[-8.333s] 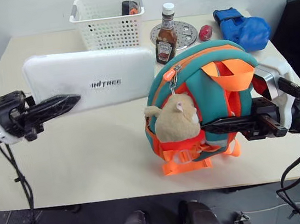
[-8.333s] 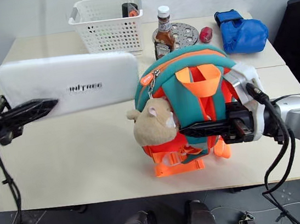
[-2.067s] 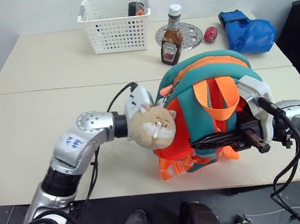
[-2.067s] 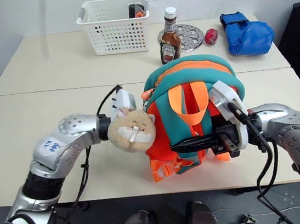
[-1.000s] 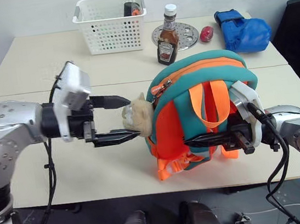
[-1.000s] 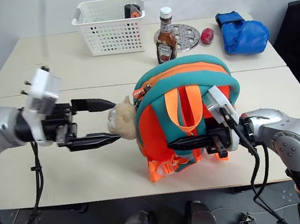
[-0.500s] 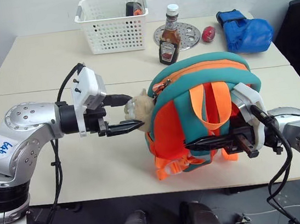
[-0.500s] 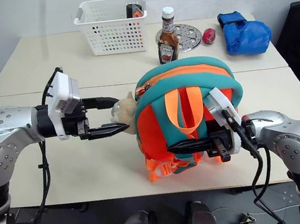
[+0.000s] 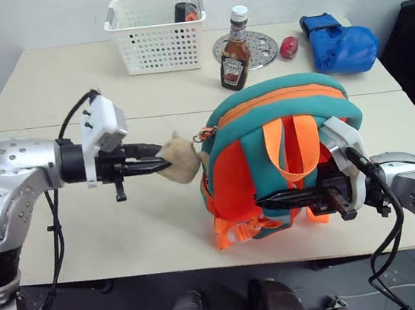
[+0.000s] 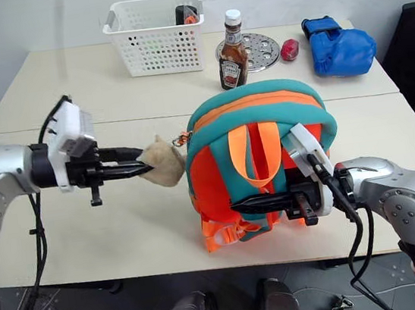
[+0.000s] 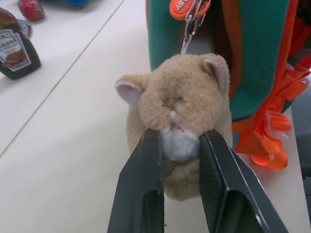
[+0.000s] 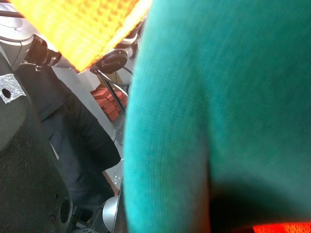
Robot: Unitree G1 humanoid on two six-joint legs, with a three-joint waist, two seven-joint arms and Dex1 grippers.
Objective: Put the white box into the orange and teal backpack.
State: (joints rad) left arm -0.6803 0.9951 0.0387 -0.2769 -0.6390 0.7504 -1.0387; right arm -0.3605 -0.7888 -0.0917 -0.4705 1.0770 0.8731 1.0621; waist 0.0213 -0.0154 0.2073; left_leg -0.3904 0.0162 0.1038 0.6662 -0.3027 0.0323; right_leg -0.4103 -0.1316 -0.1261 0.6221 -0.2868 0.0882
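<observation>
The orange and teal backpack [image 9: 279,115] stands upright near the table's front edge, its straps facing me. Its tan plush hamster charm [image 9: 180,158] hangs from the zipper pull on the backpack's left side. My left gripper [image 9: 157,165] reaches in from the left and is shut on the hamster charm [image 11: 180,107], its black fingers [image 11: 146,165] pinching the plush on both sides. My right gripper [image 9: 263,202] comes from the right, shut on the backpack low across its strap side. The white box is out of view.
At the back of the table stand a white perforated basket [image 9: 157,32], a ketchup bottle [image 9: 233,48], a round metal disc [image 9: 256,46], a small red object [image 9: 290,47] and a blue fabric bundle [image 9: 341,38]. A seam [image 9: 157,117] runs across the table.
My left gripper, open around the hamster charm a second ago, has closed on it and drawn it slightly leftward, still clipped to the backpack. The right gripper keeps its hold.
</observation>
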